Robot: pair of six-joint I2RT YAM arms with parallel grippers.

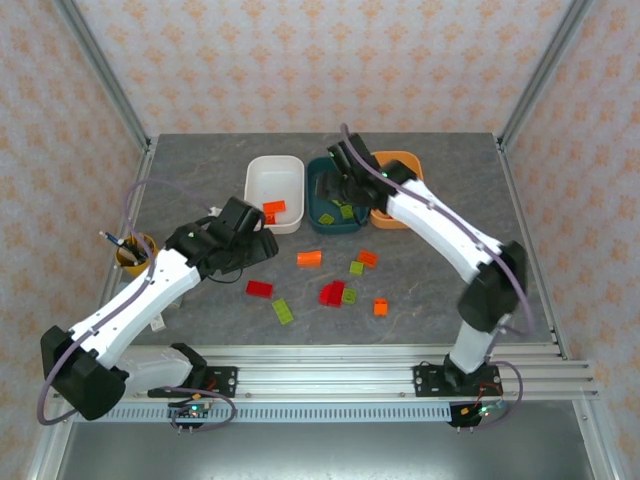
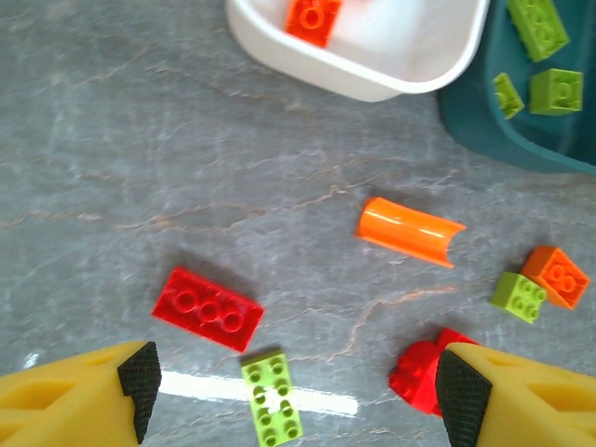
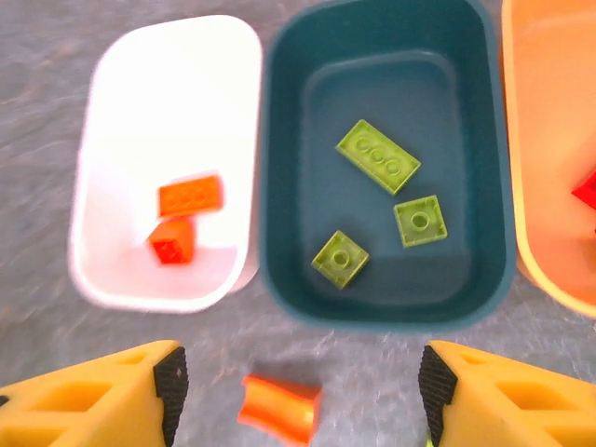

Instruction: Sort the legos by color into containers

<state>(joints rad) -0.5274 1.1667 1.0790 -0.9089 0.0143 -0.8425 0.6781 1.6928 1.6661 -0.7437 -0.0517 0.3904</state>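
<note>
Grey veined tabletop [image 2: 112,140] runs under the left wrist camera. Left gripper [image 2: 300,396] stands spread, nothing between its yellow fingers [image 2: 65,400]. A lime brick [image 2: 271,398] lies below the gap. A flat red brick [image 2: 207,308] lies just ahead of the left finger, and a red piece [image 2: 419,372] shows just beside the right one. Farther ahead sits an orange curved piece [image 2: 410,231], then the white bin [image 2: 372,86] and teal bin [image 2: 549,135].

At the right wrist, the right gripper [image 3: 303,386] is spread too and empty, the orange curved piece below its gap. Ahead-left the white bin holds two orange bricks [image 3: 191,196]. Straight ahead the teal bin holds three lime bricks [image 3: 377,156]. Ahead-right is the orange bin [image 3: 545,112].

From above, the right gripper hovers over the teal bin. Loose legos [image 1: 356,267] lie behind it, toward the bases. A yellow pen cup [image 1: 133,250] stands left of the left arm [image 1: 150,290].
</note>
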